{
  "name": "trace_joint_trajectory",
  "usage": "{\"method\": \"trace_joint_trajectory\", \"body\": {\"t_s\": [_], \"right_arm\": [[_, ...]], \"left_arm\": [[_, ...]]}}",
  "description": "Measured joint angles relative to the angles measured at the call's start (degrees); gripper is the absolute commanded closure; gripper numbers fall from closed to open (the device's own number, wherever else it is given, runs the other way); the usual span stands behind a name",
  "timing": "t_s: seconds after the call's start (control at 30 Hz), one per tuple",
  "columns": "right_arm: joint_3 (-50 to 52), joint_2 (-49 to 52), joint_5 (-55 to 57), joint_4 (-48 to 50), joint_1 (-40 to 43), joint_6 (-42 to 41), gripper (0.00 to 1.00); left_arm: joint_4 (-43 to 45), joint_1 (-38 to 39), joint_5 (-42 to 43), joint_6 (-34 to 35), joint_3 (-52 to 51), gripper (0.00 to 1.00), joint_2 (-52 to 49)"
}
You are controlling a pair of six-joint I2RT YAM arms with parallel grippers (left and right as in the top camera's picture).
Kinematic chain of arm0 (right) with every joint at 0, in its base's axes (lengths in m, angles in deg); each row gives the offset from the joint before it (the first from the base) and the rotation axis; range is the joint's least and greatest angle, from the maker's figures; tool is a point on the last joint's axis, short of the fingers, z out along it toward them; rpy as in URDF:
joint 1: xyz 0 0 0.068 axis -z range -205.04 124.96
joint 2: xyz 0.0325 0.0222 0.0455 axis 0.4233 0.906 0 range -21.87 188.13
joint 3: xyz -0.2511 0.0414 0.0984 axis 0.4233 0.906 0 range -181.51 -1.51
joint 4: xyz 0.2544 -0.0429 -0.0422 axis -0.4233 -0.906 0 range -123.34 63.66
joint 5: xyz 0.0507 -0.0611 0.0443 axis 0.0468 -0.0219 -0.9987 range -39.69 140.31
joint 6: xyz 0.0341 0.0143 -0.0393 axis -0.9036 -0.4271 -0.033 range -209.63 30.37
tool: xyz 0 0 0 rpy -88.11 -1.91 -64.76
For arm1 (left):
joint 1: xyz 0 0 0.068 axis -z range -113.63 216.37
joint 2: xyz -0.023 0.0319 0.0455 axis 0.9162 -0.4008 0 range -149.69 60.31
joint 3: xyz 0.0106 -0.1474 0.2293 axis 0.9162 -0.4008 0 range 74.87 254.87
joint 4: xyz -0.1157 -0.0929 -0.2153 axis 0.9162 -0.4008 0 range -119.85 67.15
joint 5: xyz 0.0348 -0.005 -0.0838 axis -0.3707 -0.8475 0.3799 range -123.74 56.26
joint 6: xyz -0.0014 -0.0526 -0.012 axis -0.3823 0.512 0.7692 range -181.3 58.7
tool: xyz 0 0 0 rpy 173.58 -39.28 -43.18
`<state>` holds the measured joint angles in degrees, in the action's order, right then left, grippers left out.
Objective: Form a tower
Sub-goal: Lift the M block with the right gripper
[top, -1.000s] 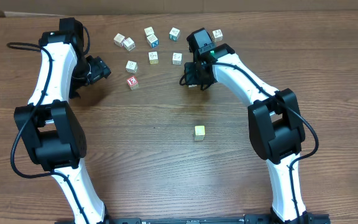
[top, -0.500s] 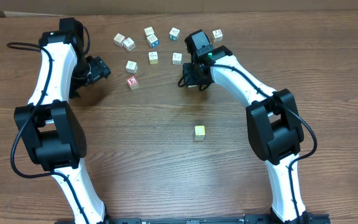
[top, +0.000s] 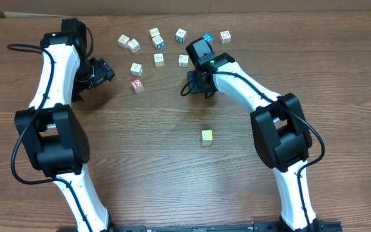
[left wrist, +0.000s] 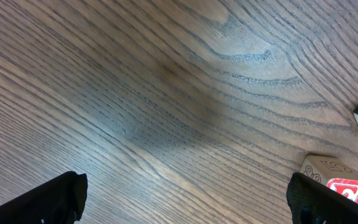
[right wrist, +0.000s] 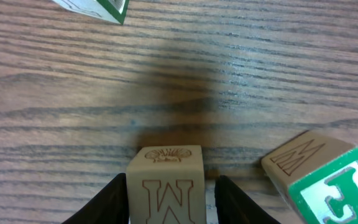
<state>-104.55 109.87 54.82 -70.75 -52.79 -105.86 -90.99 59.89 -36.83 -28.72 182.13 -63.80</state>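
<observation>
Looks like a robot lab or test setup: my two white-and-black arms are mounted at the near edge of a wood-grain bench (top: 140,161), with small letter cubes (top: 137,67) scattered on it (toy props). A brown cardboard wall (top: 185,5) backs the far edge.

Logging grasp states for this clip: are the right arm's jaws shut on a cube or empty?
Not shut on a cube yet. In the right wrist view, the right gripper has its dark fingers part open around the plain wooden M cube.

Scattered loose letter cubes (top: 158,42) on wooden table (top: 172,167).
</observation>
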Motion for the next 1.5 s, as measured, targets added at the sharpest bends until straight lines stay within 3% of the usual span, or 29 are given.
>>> {"method": "trace_joint_trajectory", "body": {"t_s": [0.47,0.9,1.5], "right_arm": [[0.0,0.0,0.4,2.8,0.0,0.1,0.64],[0.0,0.0,1.7,2.9,0.0,0.0,0.62],[0.0,-0.2,1.9,1.2,0.0,0.6,0.72]], "left_arm": [[0.0,0.0,0.0,0.0,0.0,0.00,0.0],[0.0,0.0,0.0,0.0,0.0,0.00,0.0],[0.0,0.0,0.0,0.0,0.0,0.01,0.0]]}}
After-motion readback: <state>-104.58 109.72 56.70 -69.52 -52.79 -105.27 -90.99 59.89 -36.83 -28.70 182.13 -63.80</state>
